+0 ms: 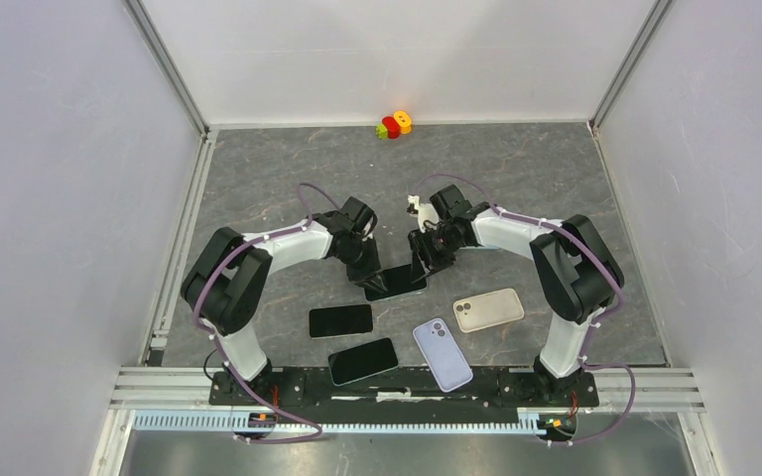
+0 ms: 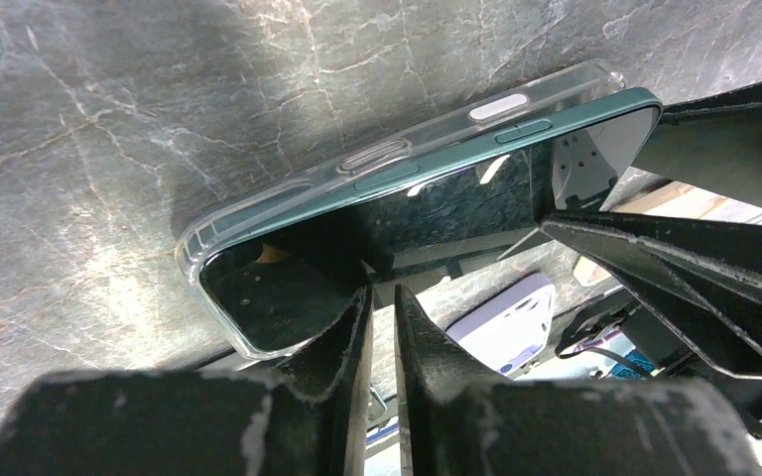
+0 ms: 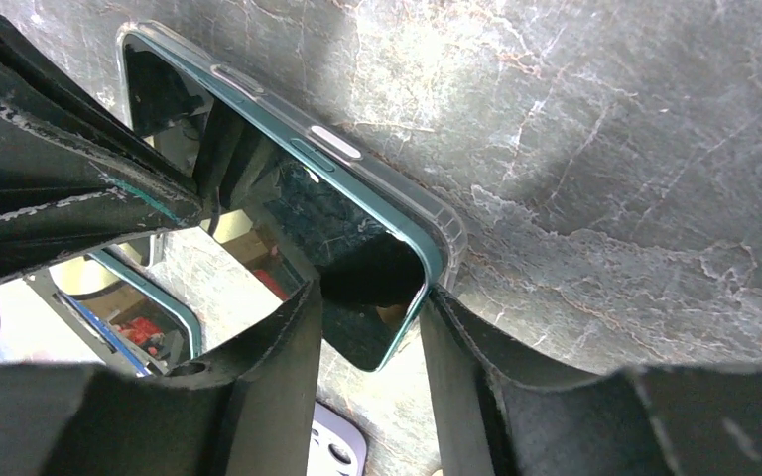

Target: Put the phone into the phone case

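Phone (image 2: 437, 193) sits partly in clear case (image 2: 377, 151), seen close up only by wrist cameras; both tools' grips unclear.

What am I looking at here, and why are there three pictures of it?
Two robot arms are bolted at the near edge of a grey table. The overhead view shows both; the other two come from cameras on each wrist. The left gripper and right gripper meet at a dark green phone partly seated in a clear case, which they are pressing together. The right gripper's fingers straddle one corner; the left's are nearly shut at the phone's edge. Also lying there: two black phones, a lilac one, a beige one and a small coloured toy.
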Controlling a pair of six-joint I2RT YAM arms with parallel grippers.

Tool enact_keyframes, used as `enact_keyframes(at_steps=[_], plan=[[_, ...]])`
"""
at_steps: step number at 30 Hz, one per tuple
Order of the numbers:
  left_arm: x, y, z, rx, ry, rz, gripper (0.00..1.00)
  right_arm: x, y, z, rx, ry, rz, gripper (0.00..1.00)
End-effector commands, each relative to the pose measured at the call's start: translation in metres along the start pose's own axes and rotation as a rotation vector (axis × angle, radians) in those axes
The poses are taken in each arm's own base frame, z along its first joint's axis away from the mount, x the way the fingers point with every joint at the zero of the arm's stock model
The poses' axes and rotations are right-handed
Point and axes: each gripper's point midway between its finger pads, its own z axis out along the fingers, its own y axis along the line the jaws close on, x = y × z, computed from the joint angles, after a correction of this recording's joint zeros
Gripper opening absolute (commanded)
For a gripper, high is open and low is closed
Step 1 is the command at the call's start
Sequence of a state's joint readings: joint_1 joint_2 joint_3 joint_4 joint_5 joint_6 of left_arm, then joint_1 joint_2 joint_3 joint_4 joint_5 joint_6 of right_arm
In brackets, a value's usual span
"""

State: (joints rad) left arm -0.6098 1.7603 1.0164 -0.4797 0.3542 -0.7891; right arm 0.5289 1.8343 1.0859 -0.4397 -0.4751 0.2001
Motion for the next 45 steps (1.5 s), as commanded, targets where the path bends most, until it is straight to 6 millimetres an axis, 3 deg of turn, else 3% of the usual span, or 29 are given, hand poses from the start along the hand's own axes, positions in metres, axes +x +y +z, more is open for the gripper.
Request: enact_keyframes(at_steps=[1,8,12,16,19,29,45], plan=[[-0.008,0.014,0.008,-0.065,-0.020,0.003,0.22,0.054,-0.094,-0.001,0.412,0.193,-0.042,0.46],[-0.016,-0.013,0.015,-0.010,-0.005,0.033,0.27,0.062,-0.082,0.011,0.374,0.230,-0.069,0.33],[-0.019,-0.022,0.021,-0.004,0.003,0.042,0.27,0.065,-0.078,0.014,0.361,0.243,-0.077,0.33],[-0.019,-0.009,0.023,-0.061,0.008,0.035,0.25,0.064,-0.075,0.010,0.355,0.248,-0.081,0.34],[-0.015,0.001,0.027,-0.092,0.025,0.019,0.23,0.059,-0.069,0.005,0.340,0.233,-0.077,0.41],[-0.010,0.023,0.031,-0.145,0.046,-0.020,0.17,0.029,-0.036,-0.017,0.243,0.129,-0.069,0.55],[-0.009,0.022,0.032,-0.141,0.055,-0.016,0.17,-0.007,-0.005,-0.050,0.010,-0.020,-0.005,0.48]])
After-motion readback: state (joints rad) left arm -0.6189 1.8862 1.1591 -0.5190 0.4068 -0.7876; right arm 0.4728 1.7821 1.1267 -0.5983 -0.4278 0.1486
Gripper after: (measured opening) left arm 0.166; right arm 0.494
